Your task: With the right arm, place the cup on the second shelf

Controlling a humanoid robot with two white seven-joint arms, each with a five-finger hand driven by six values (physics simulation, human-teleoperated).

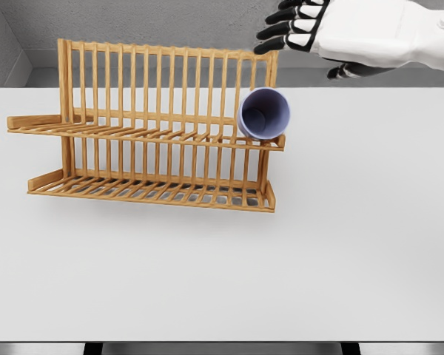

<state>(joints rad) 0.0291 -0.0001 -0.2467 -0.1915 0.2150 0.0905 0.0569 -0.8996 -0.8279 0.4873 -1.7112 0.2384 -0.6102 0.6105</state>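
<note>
A pale lilac cup [264,114] stands upright at the right end of the upper shelf [133,136] of a wooden dish rack [155,126], its mouth facing up. My right hand [292,28] hovers above and to the right of the cup, clear of it, with its black-tipped fingers spread and holding nothing. Its white forearm comes in from the top right corner. The left arm does not show.
The rack stands on a white table [340,244], towards its back left. Its lower shelf [152,191] holds nothing. Behind the table rises a grey wall [170,22].
</note>
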